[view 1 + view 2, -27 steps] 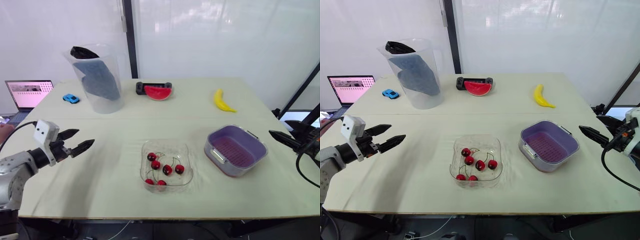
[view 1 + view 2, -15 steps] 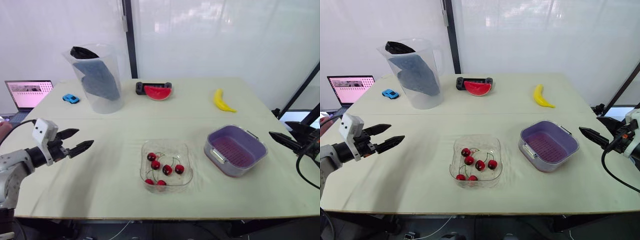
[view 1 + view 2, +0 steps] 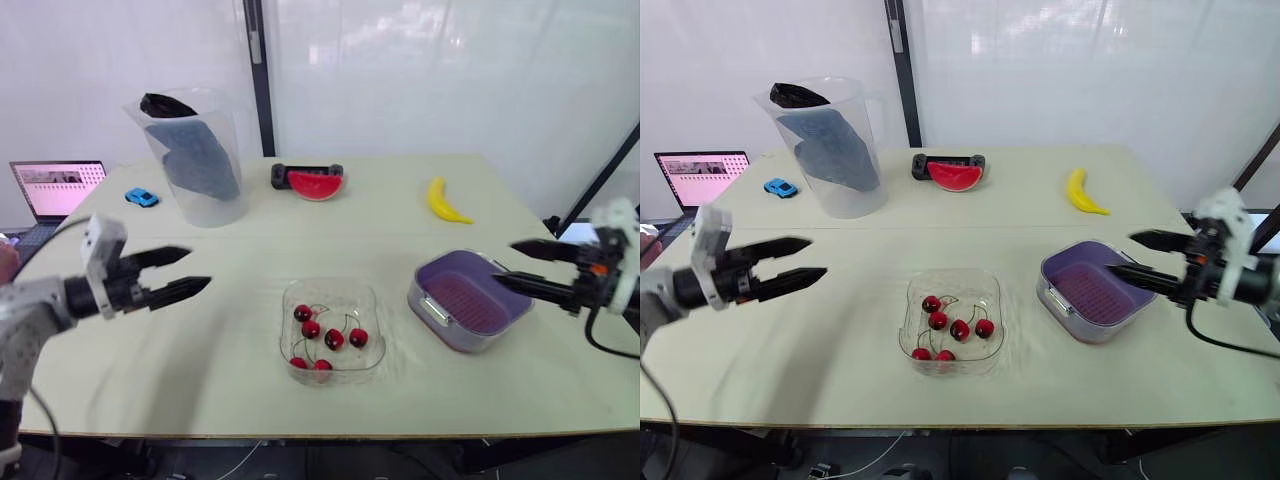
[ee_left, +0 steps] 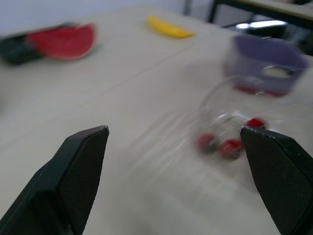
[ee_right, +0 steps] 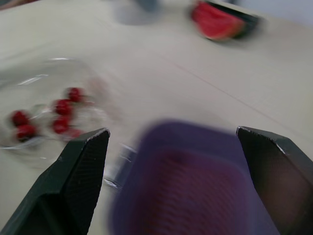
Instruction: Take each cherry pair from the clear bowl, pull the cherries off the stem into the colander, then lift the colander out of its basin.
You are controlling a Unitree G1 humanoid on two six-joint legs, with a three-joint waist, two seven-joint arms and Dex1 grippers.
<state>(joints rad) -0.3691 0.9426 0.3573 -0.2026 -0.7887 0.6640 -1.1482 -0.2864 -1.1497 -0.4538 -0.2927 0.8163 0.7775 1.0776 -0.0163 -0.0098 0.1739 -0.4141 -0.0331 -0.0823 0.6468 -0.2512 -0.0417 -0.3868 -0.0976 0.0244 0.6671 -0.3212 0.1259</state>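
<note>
The clear bowl (image 3: 333, 330) sits at the table's front centre and holds several red cherries (image 3: 334, 340) joined by thin stems. To its right stands the purple colander (image 3: 465, 305) inside its grey basin (image 3: 432, 318). My left gripper (image 3: 192, 271) hovers open above the table, well to the left of the bowl, fingers pointing toward it. My right gripper (image 3: 513, 264) is open over the colander's right rim, pointing left. The left wrist view shows the bowl (image 4: 230, 125) ahead; the right wrist view shows the colander (image 5: 190, 181) just ahead, with the bowl (image 5: 54, 105) beyond it.
At the back stand a clear jug (image 3: 195, 155) with dark cloth in it, a watermelon slice (image 3: 316, 185) on a black tray, a banana (image 3: 445, 203) and a small blue toy car (image 3: 141, 197). A laptop (image 3: 58, 187) lies off the table's left edge.
Both arms have swung inward: the left gripper moved right toward the bowl, and the right gripper moved left from beyond the table edge to above the colander's rim. Both stayed open.
</note>
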